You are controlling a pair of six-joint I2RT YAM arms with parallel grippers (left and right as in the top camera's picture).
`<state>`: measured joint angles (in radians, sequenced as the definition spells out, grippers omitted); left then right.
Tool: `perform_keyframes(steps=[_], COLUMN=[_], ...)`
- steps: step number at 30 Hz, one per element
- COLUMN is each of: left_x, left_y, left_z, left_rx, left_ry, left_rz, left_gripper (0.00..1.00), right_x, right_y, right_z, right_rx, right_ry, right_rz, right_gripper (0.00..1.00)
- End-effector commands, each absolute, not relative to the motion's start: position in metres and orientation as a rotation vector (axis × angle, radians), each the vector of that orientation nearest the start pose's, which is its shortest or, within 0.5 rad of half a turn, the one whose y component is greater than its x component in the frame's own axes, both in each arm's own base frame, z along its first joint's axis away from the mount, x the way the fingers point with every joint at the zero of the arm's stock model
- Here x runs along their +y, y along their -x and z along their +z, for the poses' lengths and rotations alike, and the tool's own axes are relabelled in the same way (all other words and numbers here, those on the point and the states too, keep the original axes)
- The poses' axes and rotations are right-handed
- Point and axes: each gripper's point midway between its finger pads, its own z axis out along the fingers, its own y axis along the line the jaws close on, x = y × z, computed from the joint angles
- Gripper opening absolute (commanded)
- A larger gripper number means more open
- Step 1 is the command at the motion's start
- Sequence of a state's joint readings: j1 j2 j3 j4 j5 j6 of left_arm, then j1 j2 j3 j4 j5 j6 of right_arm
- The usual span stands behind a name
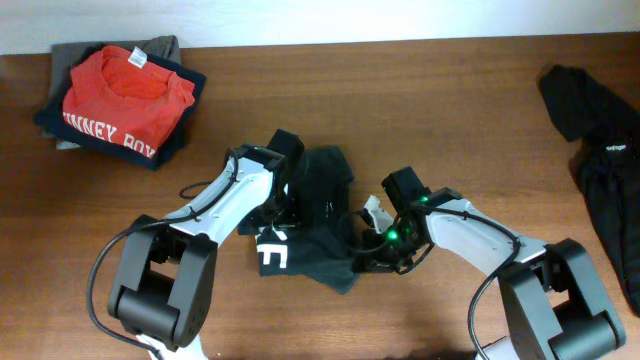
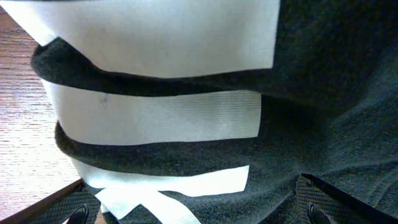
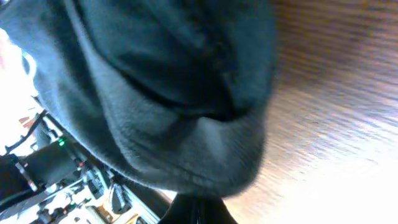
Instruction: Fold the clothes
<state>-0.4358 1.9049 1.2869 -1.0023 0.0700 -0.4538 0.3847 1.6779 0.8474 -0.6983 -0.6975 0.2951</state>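
A dark charcoal T-shirt (image 1: 322, 205) with big white lettering (image 1: 272, 258) lies bunched at the table's middle. My left gripper (image 1: 277, 215) sits low over its left part. In the left wrist view the white letters (image 2: 155, 115) fill the frame, and the gripper (image 2: 196, 214) is open, with its ribbed fingers (image 2: 68, 208) wide apart and the cloth lying between them. My right gripper (image 1: 377, 248) is at the shirt's right edge. In the right wrist view it (image 3: 202, 211) is shut on a bunched fold of the dark T-shirt (image 3: 186, 118), held a little off the wood.
A folded stack topped by a red shirt (image 1: 125, 92) sits at the back left. A loose black garment (image 1: 598, 150) sprawls along the right edge. Bare brown wood (image 1: 450, 110) lies between the arms and the back edge.
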Motion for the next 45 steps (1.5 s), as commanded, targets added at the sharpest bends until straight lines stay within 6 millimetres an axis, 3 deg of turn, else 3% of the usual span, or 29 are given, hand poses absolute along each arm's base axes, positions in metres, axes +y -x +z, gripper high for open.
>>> perform_keyframes(steps=[1, 12, 16, 20, 23, 26, 31, 37, 40, 42, 44, 45], left_x=[-0.148, -0.148, -0.151, -0.158, -0.155, -0.135, -0.107, -0.09, -0.084, -0.084, -0.083, -0.082], left_y=[-0.294, -0.293, -0.3, -0.315, -0.324, -0.331, -0.337, -0.343, -0.34, -0.337, -0.335, -0.334], left_z=[0.022, 0.029, 0.055, 0.098, 0.125, 0.138, 0.133, 0.133, 0.13, 0.125, 0.119, 0.116], left_rx=[3.22, 3.228, 3.181, 3.054, 2.967, 2.924, 2.954, 2.953, 2.967, 2.979, 2.99, 2.994], left_ry=[0.042, 0.0, -0.039, -0.066, -0.073, -0.027, 0.04, -0.003, -0.012, -0.015, -0.013, -0.012], left_rz=[-0.051, -0.048, -0.081, -0.158, -0.179, -0.15, -0.173, -0.267, -0.258, -0.255, -0.252, -0.244], left_gripper=[0.99, 0.99, 0.99, 0.99, 0.99, 0.99, 0.99, 0.99, 0.99, 0.99, 0.99, 0.99], right_x=[0.188, 0.149, 0.144, 0.14, 0.134, 0.122, 0.113, 0.079, 0.077, 0.092, 0.109, 0.118], right_y=[-0.213, -0.22, -0.219, -0.223, -0.227, -0.23, -0.232, -0.244, -0.252, -0.264, -0.276, -0.282], right_z=[0.021, 0.007, 0.009, 0.01, 0.007, 0.003, 0.0, -0.006, -0.003, 0.004, 0.017, 0.025], right_rx=[3.172, 3.238, 3.247, 3.234, 3.228, 3.227, 3.222, 3.164, 3.145, 3.114, 3.051, 3.012], right_ry=[0.117, -0.074, -0.106, -0.128, -0.129, -0.132, -0.136, -0.439, -0.505, -0.317, -0.199, -0.158], right_rz=[0.945, 0.663, 0.669, 0.664, 0.615, 0.501, 0.412, 0.141, 0.261, 0.485, 0.69, 0.784], right_gripper=[0.04, 0.04, 0.04, 0.08, 0.38, 0.99, 0.99, 0.99, 0.99, 1.0, 0.9, 0.79])
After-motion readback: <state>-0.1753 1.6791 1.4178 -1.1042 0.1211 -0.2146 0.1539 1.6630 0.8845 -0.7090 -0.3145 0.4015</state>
